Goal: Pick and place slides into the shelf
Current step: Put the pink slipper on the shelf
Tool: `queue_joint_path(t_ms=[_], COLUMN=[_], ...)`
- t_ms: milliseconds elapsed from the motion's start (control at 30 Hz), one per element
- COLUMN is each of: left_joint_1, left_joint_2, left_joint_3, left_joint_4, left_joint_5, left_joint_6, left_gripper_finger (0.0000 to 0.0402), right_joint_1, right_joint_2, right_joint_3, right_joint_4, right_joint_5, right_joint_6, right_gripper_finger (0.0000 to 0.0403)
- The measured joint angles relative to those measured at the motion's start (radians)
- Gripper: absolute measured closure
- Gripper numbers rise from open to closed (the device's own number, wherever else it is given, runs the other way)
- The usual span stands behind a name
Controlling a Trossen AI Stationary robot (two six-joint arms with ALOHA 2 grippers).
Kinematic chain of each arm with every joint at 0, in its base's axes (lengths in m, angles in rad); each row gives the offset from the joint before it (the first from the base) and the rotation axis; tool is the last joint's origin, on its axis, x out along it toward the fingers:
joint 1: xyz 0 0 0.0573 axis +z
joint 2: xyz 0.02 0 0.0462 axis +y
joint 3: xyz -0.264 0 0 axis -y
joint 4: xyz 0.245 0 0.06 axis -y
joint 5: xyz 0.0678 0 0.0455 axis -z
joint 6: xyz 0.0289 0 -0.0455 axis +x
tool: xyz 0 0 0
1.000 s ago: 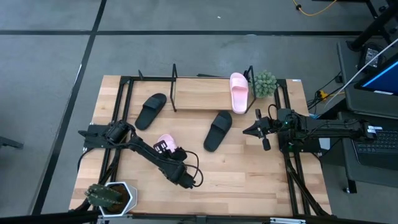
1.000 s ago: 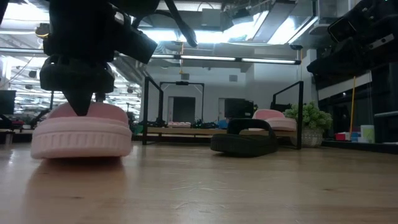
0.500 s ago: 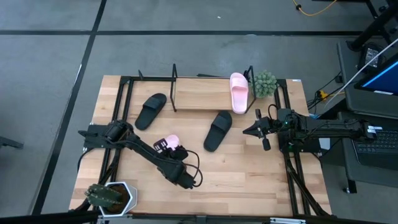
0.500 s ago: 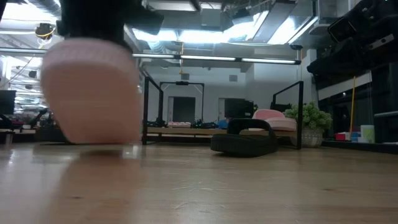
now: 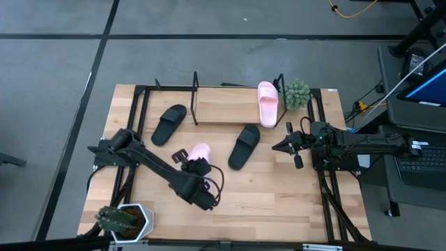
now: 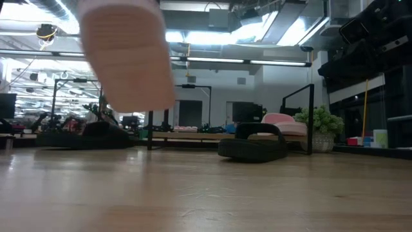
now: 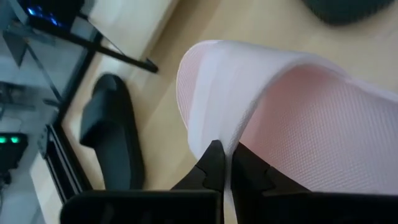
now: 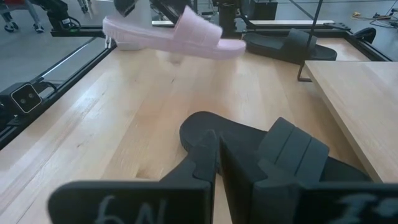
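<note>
Left claw (image 5: 189,164): gripping the pink slide (image 5: 199,153), lifting it clear of the bench (image 5: 279,199).
Shelf (image 5: 226,104): lying up-bench, beyond the slide's toe.
Right claw (image 5: 287,146): closed, idling beside a black slide (image 5: 244,146).

From overhead we look straight down on the whole table (image 5: 279,195) and both arms. The low camera sits at tabletop height, facing level across the boards toward the shelf (image 6: 193,134) and the room behind. Each wrist camera looks forward past its own fingers — the left very close on a pink slide (image 7: 298,118), the right nearer a black slide (image 8: 261,155). We find that pink slide in all four views.
</note>
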Motion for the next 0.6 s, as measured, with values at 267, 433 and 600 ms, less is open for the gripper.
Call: queue_joint_path(t_ms=[267, 433, 600], left_joint_1=[0.069, 0.139, 0.211], left_joint_2=[-0.025, -0.028, -0.028], left_joint_3=[0.0, 0.0, 0.0], left_joint_4=[0.001, 0.008, 0.024], left_joint_5=[-0.079, -0.124, -0.155], left_joint_6=[0.142, 0.219, 0.316], left_gripper_finger=[0.0399, 0.0399, 0.0399], right_joint_1=[0.0, 0.0, 0.0], right_joint_2=[0.0, 0.0, 0.0], right_joint_3=[0.0, 0.0, 0.0], right_joint_4=[0.0, -0.001, -0.001], right_joint_5=[0.0, 0.0, 0.0], right_joint_6=[0.0, 0.0, -0.002], right_gripper_finger=[0.038, 0.038, 0.038])
